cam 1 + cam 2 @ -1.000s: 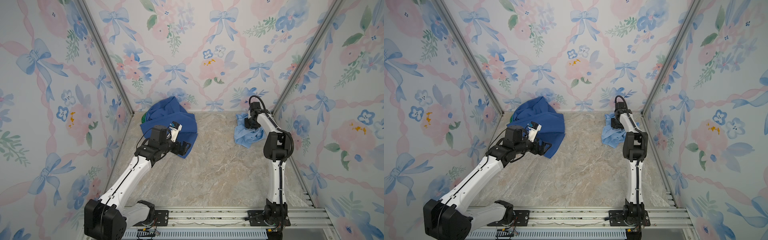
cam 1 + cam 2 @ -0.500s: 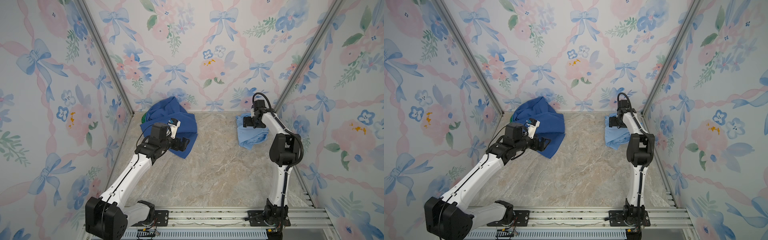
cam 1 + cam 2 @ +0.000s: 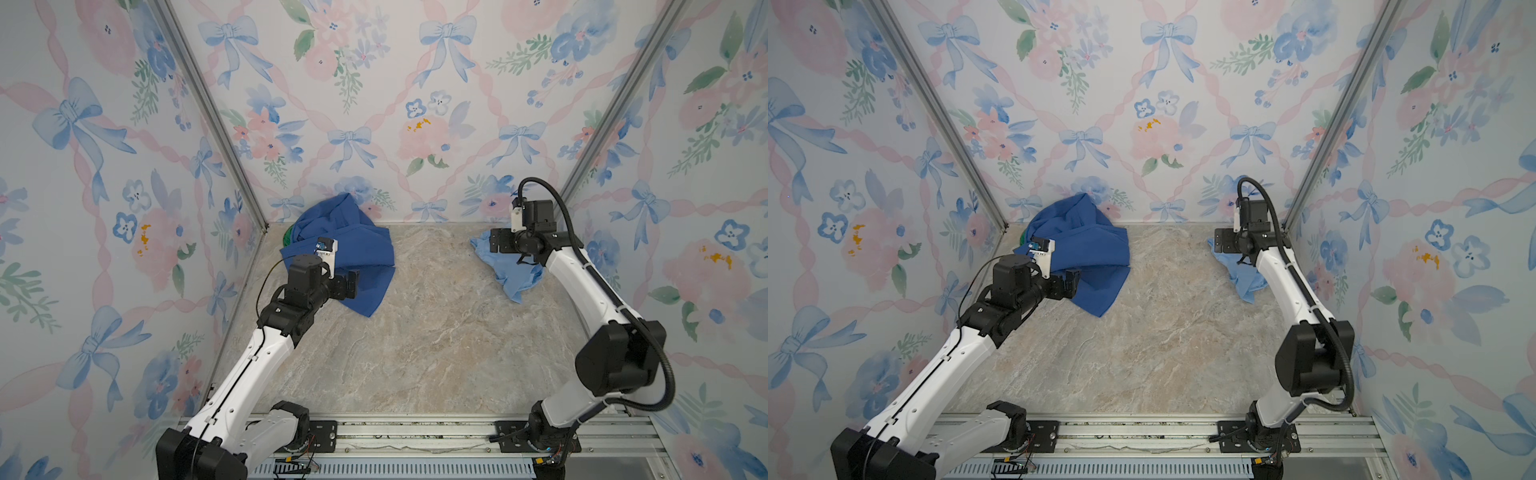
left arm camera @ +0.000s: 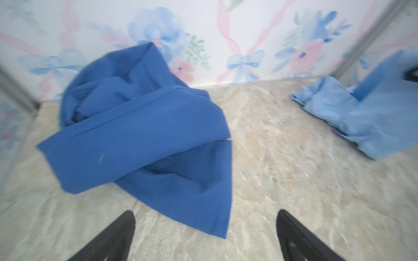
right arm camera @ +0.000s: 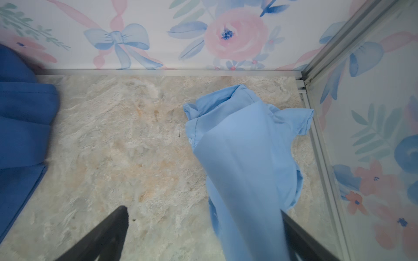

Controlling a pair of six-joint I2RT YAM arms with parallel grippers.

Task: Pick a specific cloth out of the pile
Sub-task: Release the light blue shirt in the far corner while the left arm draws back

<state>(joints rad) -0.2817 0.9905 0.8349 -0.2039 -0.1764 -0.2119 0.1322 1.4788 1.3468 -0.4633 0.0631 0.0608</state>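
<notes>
Floral wallpaper walls with bows and pink blossoms close in the cell on three sides, around a marbled beige tabletop.

In both top views the pile sits in the back left corner. It is mostly one royal-blue cloth heaped against the wall, with a flap spread toward the front.

The cloth, a light sky-blue garment, lies crumpled at the back right of the tabletop, close to the right wall and well apart from the pile. The right wrist view shows its collar toward the back wall and a short sleeve toward the side wall.

The left gripper hovers at the front edge of the pile, jaws spread wide with nothing between them.

The right gripper is over the sky-blue garment's back edge, jaws also spread wide. A fold of the fabric rises against one finger and hides part of it, but it is not pinched between the two.

A sliver of green fabric peeks out at the pile's left edge.
</notes>
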